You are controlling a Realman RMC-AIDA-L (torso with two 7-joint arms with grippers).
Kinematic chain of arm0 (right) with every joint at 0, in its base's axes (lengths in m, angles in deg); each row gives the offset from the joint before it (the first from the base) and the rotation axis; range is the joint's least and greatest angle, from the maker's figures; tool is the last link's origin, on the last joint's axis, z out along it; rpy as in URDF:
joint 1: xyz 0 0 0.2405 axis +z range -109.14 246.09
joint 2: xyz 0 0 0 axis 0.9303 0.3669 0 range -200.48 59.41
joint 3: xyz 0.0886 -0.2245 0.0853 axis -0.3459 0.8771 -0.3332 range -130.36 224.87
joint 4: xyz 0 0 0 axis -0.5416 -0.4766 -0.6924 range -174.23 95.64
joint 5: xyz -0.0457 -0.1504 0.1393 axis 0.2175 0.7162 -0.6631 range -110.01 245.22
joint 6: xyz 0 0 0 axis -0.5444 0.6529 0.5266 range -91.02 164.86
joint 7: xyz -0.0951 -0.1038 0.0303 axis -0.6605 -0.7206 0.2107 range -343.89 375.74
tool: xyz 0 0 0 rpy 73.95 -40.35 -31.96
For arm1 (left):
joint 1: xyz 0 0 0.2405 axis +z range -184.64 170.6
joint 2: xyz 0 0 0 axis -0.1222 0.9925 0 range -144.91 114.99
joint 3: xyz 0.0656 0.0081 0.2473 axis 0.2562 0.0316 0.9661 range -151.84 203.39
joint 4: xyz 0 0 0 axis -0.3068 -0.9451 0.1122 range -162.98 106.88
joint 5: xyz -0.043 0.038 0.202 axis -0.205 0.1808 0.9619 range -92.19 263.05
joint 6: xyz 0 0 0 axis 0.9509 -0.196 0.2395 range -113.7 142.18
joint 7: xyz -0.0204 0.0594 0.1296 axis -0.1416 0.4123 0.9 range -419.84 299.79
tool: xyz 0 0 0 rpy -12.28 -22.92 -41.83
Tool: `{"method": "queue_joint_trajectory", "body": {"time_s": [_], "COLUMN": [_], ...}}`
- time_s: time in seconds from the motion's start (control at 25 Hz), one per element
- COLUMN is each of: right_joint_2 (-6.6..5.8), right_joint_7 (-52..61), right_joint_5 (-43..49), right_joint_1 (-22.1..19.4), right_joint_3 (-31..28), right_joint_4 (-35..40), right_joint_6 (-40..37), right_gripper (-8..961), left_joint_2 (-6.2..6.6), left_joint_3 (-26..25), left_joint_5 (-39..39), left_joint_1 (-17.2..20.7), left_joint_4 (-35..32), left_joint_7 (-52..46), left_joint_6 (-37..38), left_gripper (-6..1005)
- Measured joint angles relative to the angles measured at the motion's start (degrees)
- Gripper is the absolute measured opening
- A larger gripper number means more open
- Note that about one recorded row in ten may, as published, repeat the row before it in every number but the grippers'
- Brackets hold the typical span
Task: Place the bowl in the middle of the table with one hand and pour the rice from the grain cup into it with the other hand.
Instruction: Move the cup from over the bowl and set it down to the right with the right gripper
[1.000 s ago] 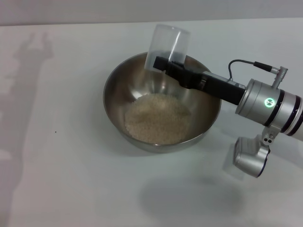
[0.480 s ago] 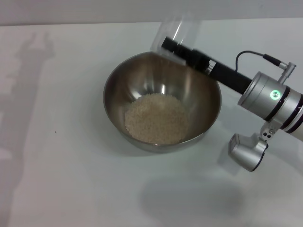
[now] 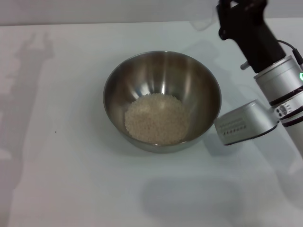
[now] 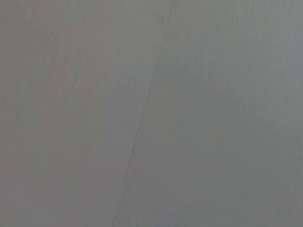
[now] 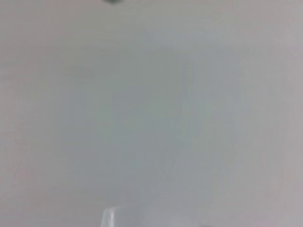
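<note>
Bowl (image 3: 162, 99), right claw (image 3: 227, 9) perhaps beyond

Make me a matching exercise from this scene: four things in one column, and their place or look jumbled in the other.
Things:
1. bowl
2. rice
3. table
4. right arm

Descriptions:
A. pale heap inside another item
B. white and flat, beneath everything
C. shiny steel, round, near mid-table
D. grey and black, on the right side of the head view

Pairs: 1-C, 2-A, 3-B, 4-D

Lab-style robot test bench, bare white table (image 3: 61, 179), plain pale backdrop
</note>
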Motion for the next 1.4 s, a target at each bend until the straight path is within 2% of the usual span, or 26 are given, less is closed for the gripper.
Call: {"method": "queue_joint_trajectory", "body": {"time_s": [0.12,0.2,0.28,0.32,0.44,0.52,0.84,1.0,1.4], "right_joint_2": [0.07,0.12,0.12,0.16,0.24,0.27,0.3,0.3,0.29], "right_joint_7": [3.29,9.85,12.13,16.85,21.99,29.5,43.05,49.37,50.59], "right_joint_5": [0.0,0.0,0.0,-0.11,-1.4,-6.32,-13.34,-14.29,-20.18], "right_joint_1": [-1.38,-4.17,-5.07,-6.75,-8.23,-9.55,-10.55,-10.11,-7.26], "right_joint_3": [-2.45,-7.05,-8.45,-10.64,-11.75,-11.61,-11.42,-11.56,-12.11], "right_joint_4": [-2.48,-6.62,-7.78,-9.48,-10.94,-12.34,-13.49,-13.5,-12.23], "right_joint_6": [-0.12,-0.29,-0.29,-0.15,0.08,0.77,7.28,13.65,25.79], "right_gripper": [11,11,10,10,10,10,10,11,10], "left_joint_2": [0.04,0.05,0.06,0.1,0.13,0.14,0.19,0.22,0.24], "left_joint_3": [0.01,0.02,0.03,0.03,0.03,0.04,0.31,0.3,0.3], "left_joint_5": [0.03,0.03,0.03,0.05,0.06,0.1,0.33,1.49,1.77], "left_joint_1": [0.04,0.18,0.39,0.56,0.78,0.92,0.98,1.16,1.09], "left_joint_4": [0.0,0.0,0.05,0.15,0.22,0.22,0.08,0.41,0.62], "left_joint_7": [0.01,0.01,0.01,0.01,0.01,0.01,0.23,0.15,0.44], "left_joint_6": [0.09,0.23,0.29,0.35,0.49,0.82,1.74,1.95,2.03], "left_gripper": [327,327,327,328,328,328,327,327,328]}}
